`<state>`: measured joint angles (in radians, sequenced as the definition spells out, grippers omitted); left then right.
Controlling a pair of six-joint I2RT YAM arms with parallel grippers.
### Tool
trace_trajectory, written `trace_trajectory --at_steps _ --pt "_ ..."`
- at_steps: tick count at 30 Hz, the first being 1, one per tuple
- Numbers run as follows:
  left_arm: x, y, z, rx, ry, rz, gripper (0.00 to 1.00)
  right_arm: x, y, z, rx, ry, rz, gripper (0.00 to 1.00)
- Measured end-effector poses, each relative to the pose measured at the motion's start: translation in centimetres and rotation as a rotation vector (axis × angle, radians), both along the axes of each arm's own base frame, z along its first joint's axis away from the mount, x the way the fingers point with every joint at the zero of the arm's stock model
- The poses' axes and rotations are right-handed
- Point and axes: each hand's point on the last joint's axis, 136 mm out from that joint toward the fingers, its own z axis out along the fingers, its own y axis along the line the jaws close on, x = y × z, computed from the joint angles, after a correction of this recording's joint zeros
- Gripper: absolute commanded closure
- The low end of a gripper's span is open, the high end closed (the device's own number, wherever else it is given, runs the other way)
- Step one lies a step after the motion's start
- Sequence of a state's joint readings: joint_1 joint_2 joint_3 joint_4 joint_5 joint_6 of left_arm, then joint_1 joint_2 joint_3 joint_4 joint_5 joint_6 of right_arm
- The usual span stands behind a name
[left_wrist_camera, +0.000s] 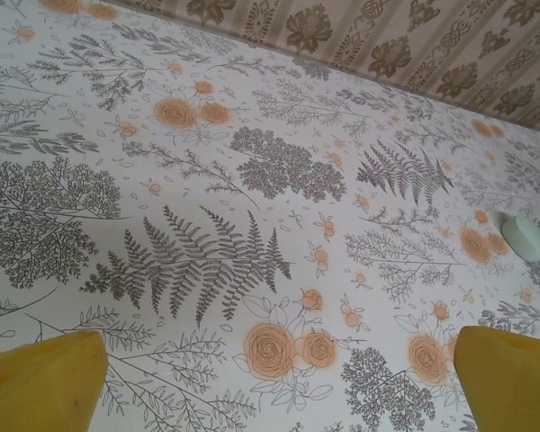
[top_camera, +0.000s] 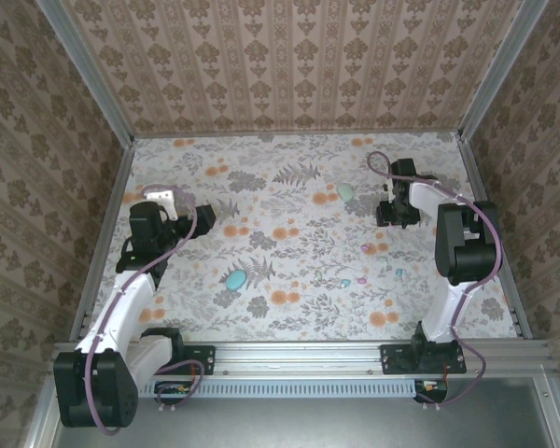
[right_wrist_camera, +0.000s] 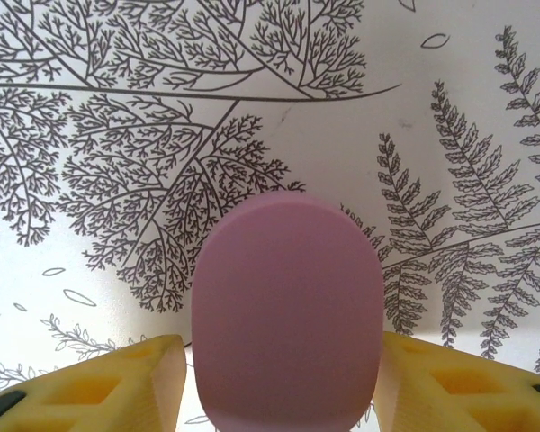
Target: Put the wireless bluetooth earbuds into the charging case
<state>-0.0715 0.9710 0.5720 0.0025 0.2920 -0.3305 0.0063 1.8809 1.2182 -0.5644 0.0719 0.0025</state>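
My right gripper (right_wrist_camera: 279,382) is part open around a pink oval charging case (right_wrist_camera: 288,315); its yellow fingers (right_wrist_camera: 135,382) are at both sides, just above the printed cloth. From above, this gripper (top_camera: 397,211) sits at the table's right, far side. Several tiny pastel earbuds (top_camera: 361,277) lie loose on the cloth nearer the arm's base, apart from the gripper. My left gripper (top_camera: 192,222) hovers open at the left with nothing between its fingertips (left_wrist_camera: 45,382), and the cloth shows in the gap.
A mint case (top_camera: 345,191) lies left of the right gripper and also appears as the mint case (left_wrist_camera: 526,238) at the left wrist view's right edge. A teal case (top_camera: 235,278) rests near the middle. Patterned walls (top_camera: 289,65) enclose the floral table (top_camera: 289,233).
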Motion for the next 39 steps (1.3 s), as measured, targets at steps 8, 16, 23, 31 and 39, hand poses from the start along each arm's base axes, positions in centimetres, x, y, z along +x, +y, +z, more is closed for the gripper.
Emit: trace_trajectory --at_steps 8,16,23,31,39 --pt "-0.2 0.0 -0.2 0.010 0.012 -0.006 0.00 0.3 0.0 0.0 -0.002 -0.012 -0.002 0.59" --pt "0.1 -1.9 0.6 -0.022 0.017 -0.078 0.03 0.5 2.2 2.5 0.109 -0.122 0.040 0.66" --pt "0.7 -8.2 2.4 -0.082 0.036 -0.255 0.05 -0.2 10.5 13.3 0.289 -0.502 0.324 0.67" --pt "0.4 -16.1 6.5 -0.179 0.027 -0.464 0.17 -5.9 21.3 17.5 0.368 -0.763 0.888 0.66" --pt "-2.4 -20.5 8.1 -0.254 0.046 -0.610 0.25 -6.7 24.2 19.1 0.344 -0.877 1.063 0.66"
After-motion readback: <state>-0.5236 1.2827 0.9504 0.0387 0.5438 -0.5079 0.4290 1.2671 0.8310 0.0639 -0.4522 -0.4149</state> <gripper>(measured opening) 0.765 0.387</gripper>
